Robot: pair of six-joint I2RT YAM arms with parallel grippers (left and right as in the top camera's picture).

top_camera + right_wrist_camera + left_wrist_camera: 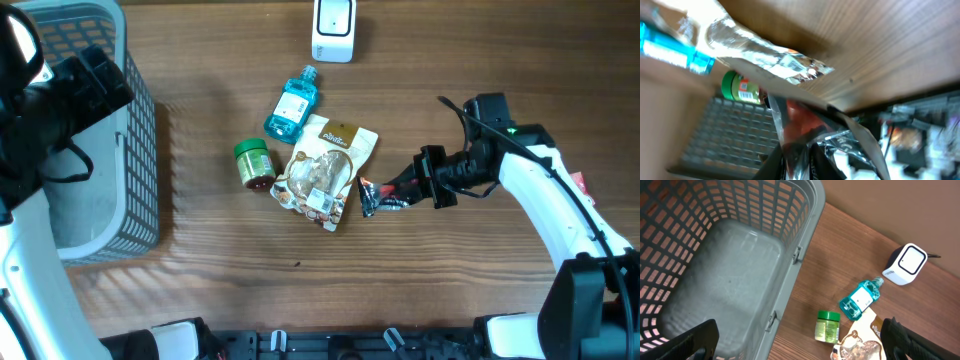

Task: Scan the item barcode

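Small dark packet in right fingers, snack pouch beside

The left arm stands at the left side, its wrist tipped downward; the left gripper hangs with jaws spread wide, holding nothing; the right arm reaches in from the right, wrist bent leftward; the right gripper sits low, jaws pinched tight on a dark foil packet.
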